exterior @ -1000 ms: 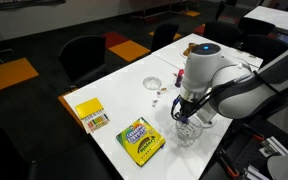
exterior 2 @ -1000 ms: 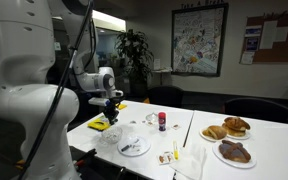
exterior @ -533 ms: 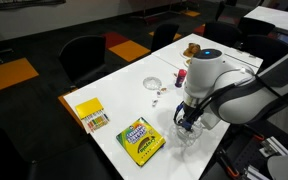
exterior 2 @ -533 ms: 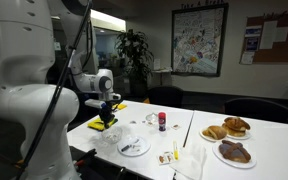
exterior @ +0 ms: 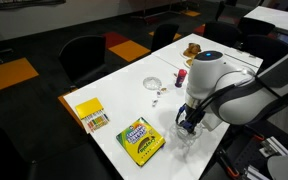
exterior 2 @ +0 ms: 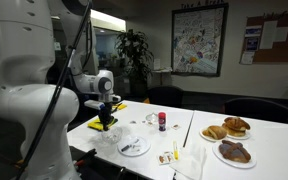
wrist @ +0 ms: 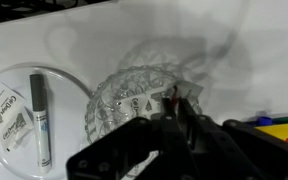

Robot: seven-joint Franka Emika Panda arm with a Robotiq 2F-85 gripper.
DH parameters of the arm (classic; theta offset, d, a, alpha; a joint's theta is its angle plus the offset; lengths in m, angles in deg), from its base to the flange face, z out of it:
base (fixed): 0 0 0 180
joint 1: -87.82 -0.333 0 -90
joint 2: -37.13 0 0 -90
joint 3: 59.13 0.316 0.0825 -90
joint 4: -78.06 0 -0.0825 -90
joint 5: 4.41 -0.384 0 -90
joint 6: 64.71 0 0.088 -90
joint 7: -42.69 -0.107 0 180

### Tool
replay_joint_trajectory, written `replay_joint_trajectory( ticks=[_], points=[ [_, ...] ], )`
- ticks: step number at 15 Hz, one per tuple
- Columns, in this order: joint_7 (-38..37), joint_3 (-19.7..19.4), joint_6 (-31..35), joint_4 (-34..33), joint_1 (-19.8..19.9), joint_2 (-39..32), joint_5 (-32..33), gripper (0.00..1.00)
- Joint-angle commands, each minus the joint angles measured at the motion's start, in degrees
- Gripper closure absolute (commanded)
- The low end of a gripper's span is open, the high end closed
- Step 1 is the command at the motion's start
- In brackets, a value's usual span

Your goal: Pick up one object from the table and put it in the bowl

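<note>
The wide clear faceted glass bowl (exterior: pixel 187 134) stands near the table edge beside the yellow-green crayon box (exterior: pixel 141 140). It also shows in the wrist view (wrist: pixel 129 100) and in an exterior view (exterior 2: pixel 110 137). My gripper (exterior: pixel 188 120) hangs just over the bowl, fingers pointing down into it (exterior 2: pixel 105 119). In the wrist view the fingertips (wrist: pixel 174 100) are close together, pinched on a small reddish-white object that sits over the bowl's right side. The object is too small to name.
A shallow white plate (wrist: pixel 29 105) with a marker and two packets lies beside the bowl. A yellow card (exterior: pixel 90 115), a small clear dish (exterior: pixel 154 84) and a red bottle (exterior 2: pixel 162 121) are on the table. Plates of pastries (exterior 2: pixel 229 128) stand at the far end.
The arm has sunk a little and shifted slightly, bringing the gripper lower over the bowl. Nothing else on the table moved.
</note>
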State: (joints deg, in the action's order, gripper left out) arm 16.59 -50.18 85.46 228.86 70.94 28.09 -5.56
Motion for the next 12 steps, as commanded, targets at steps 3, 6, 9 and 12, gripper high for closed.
replay_joint_trajectory(
  ticks=[3,6,9,12],
  points=[
    [-0.59,0.41,-0.48,0.95,0.78,1.29,-1.0,0.41],
    [-7.25,-1.78,1.08,1.5,-0.61,2.58,6.07,0.19],
    [-12.95,-3.21,2.25,1.97,-0.29,4.88,13.81,0.02],
    [-18.27,-3.72,3.38,1.87,1.01,6.91,20.18,0.0]
  ],
)
